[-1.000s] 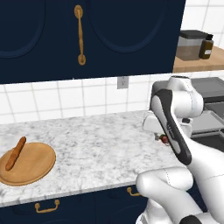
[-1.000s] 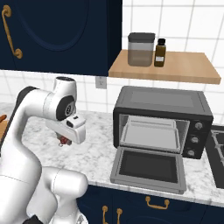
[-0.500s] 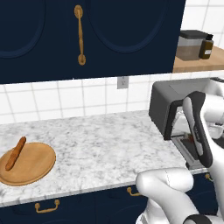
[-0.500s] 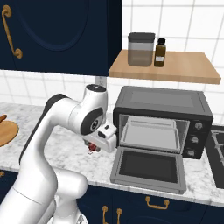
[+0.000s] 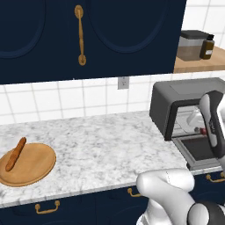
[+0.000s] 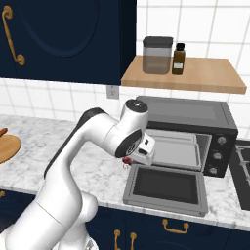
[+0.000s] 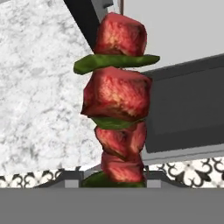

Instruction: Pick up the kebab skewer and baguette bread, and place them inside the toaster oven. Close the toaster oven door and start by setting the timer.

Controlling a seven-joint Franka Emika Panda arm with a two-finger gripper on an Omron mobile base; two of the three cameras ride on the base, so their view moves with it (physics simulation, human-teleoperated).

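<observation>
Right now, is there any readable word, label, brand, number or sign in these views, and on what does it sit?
None can be read.
The toaster oven knobs carry no legible marks.
The brown bottle and the grey canister on the shelf show no readable label.

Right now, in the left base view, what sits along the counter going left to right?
Baguette bread lying across the left rim of the round wooden plate → bare marble counter → toaster oven with its door folded down, the kebab skewer at its mouth.
</observation>
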